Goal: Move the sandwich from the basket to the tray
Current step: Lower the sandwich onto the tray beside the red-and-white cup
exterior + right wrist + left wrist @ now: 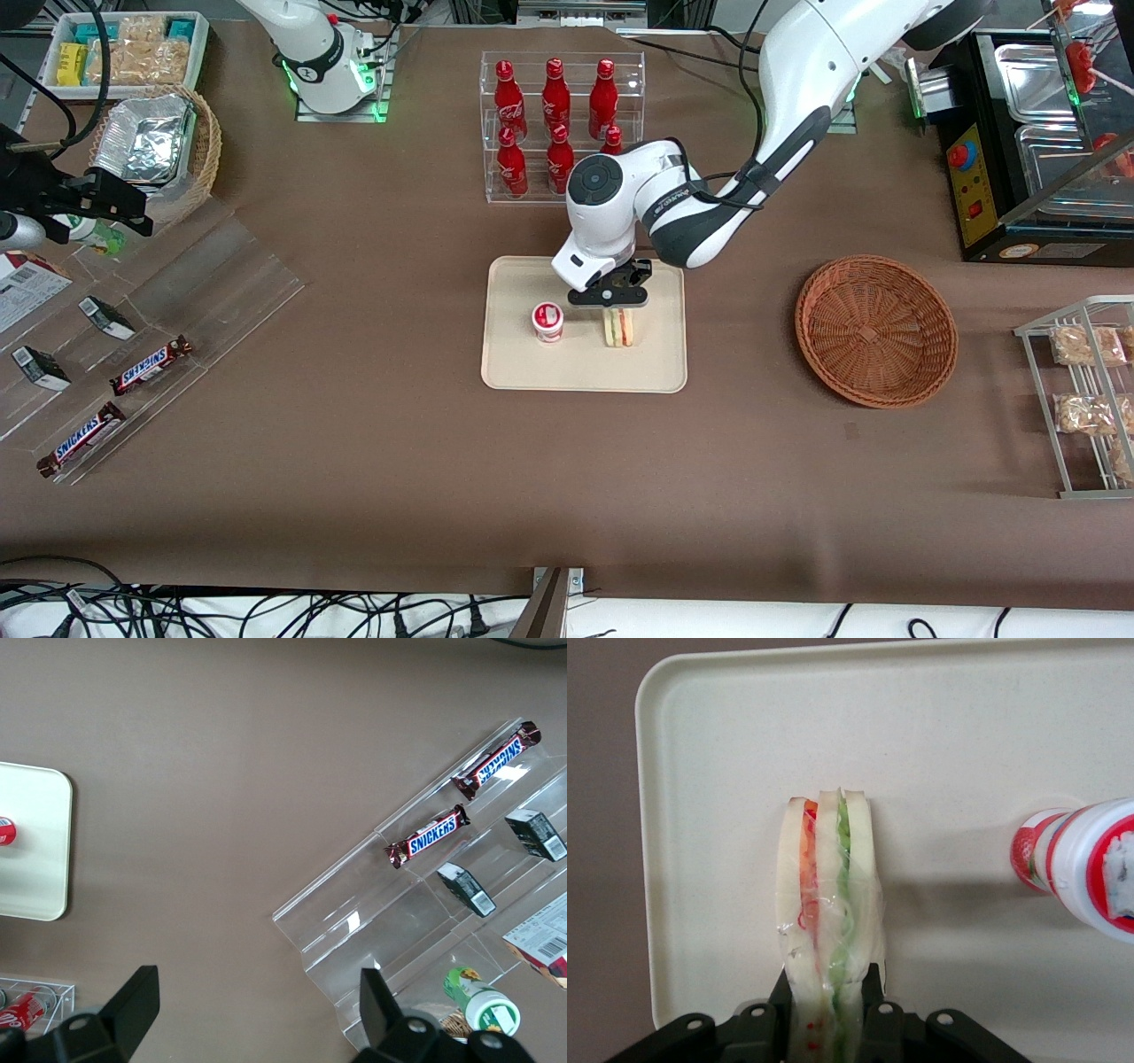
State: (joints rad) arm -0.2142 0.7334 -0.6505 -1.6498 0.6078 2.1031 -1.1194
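Note:
The sandwich [618, 329] [828, 895], a clear-wrapped wedge of pale bread with red and green filling, stands on edge over the cream tray [567, 368] [744, 744]. Its lower end is at the tray's surface or just above it. My left gripper [617, 312] [827, 979] comes down from above and is shut on the sandwich, one black finger against each bread face. The reddish-brown wicker basket [875, 330] sits empty toward the working arm's end of the table, well apart from the tray.
A small red-and-white cup [547, 322] [1090, 868] stands on the tray beside the sandwich. A clear rack of red bottles [558, 115] is farther from the camera. A wire rack of snack packets [1085, 390] and a black appliance [1036, 151] stand past the basket.

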